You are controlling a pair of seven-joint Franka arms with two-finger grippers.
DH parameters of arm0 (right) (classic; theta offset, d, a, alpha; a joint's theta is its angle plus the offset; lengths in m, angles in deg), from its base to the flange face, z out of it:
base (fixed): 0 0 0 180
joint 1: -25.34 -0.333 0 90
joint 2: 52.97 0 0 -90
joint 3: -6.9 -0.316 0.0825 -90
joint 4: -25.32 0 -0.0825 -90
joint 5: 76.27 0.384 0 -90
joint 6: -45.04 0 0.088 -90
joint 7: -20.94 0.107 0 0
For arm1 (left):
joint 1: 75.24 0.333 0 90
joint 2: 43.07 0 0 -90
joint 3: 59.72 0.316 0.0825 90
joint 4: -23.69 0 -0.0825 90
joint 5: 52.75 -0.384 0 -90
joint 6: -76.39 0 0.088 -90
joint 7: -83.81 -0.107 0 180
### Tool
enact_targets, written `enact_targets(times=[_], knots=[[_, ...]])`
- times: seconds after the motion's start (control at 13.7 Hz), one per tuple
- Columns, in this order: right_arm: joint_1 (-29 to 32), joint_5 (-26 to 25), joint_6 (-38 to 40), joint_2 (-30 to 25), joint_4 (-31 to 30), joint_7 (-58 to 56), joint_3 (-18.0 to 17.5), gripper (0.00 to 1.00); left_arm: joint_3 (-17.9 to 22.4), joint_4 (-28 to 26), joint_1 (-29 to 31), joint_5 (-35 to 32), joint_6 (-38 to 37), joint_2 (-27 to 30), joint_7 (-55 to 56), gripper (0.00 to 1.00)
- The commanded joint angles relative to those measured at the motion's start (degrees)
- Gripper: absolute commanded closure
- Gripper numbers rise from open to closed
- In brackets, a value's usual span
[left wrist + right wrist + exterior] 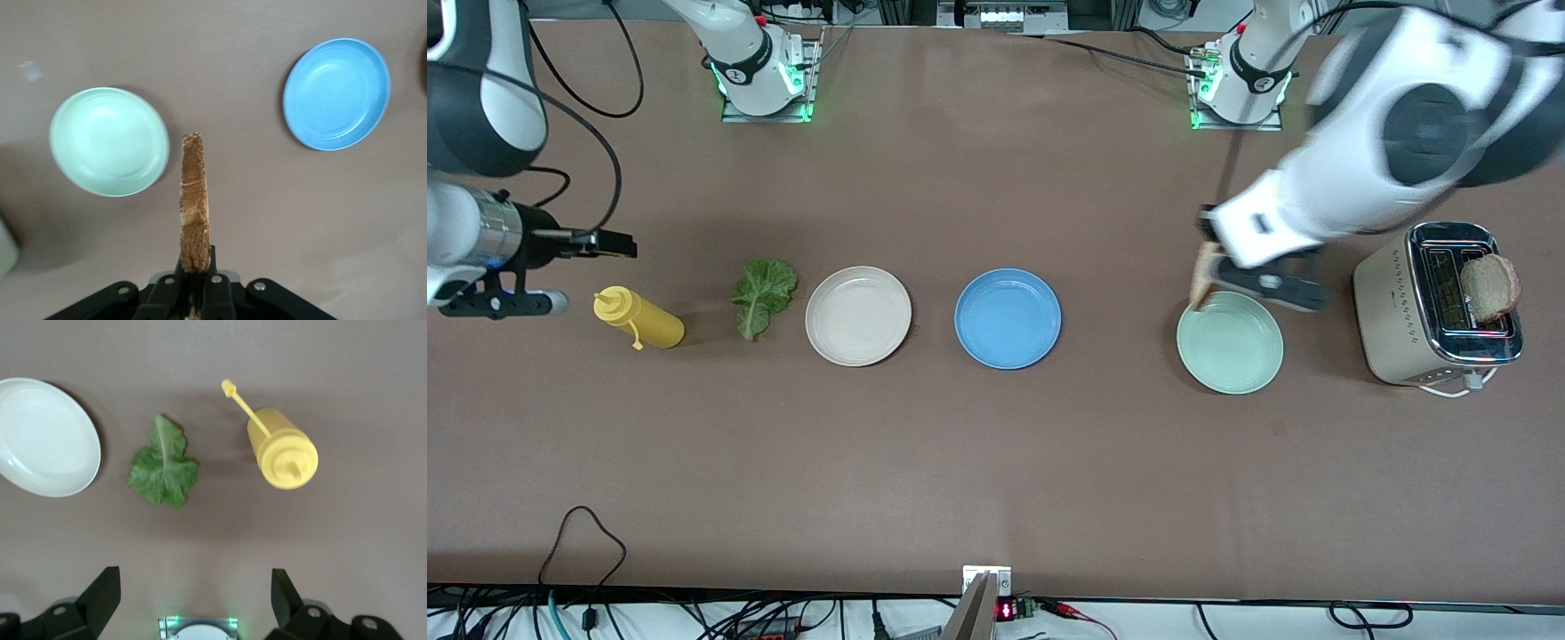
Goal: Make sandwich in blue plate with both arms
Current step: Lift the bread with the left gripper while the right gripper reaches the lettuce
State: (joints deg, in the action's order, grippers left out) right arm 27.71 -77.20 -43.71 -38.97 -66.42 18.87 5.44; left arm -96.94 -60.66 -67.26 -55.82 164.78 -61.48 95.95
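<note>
The blue plate (pixel 1008 318) lies bare on the table. At its three o'clock, the left gripper (pixel 1208 267) hangs over the mint plate's (pixel 1230 344) rim, fingers pinching a toast slice (pixel 194 207) edge-on. Second slice (pixel 1490 286) in the toaster (pixel 1436 304); lettuce (pixel 762 295) untouched. Right gripper (pixel 193 597) moves, fingers spread. Assembly looks barely begun.

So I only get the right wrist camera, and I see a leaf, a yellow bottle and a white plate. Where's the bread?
Observer: The left gripper holds one toast slice on edge, in the air by the mint-green plate's rim.
Child: My right gripper moves, open, over the table. More bread?
Observer: Yes, a second slice sticks up from the toaster at the left arm's end of the table.
Child: And the blue plate?
Observer: Bare, between the cream-white plate and the mint-green one.
</note>
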Motion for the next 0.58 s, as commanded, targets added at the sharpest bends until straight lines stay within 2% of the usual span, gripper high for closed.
enact_targets(times=[0.0,0.15,0.29,0.51], knots=[[-1.39,-0.73,-8.49,0.34,-5.96,0.57,-0.21,0.00,0.57,0.85,-5.67,-0.45,2.39,-4.95,3.58,0.99],[-2.53,-0.47,-19.21,-2.29,-16.05,0.83,-0.48,0.00,2.84,-0.98,-10.32,-0.36,9.65,-6.98,6.82,0.99],[-4.29,-0.65,-28.89,-3.53,-23.72,5.82,-0.56,0.00,4.27,-1.52,-14.73,-0.01,13.81,-9.00,10.77,0.99],[-5.88,-0.65,-40.32,-2.05,-29.71,8.30,-0.56,0.00,4.97,-1.52,-19.04,2.35,21.53,-11.55,19.12,0.99]])
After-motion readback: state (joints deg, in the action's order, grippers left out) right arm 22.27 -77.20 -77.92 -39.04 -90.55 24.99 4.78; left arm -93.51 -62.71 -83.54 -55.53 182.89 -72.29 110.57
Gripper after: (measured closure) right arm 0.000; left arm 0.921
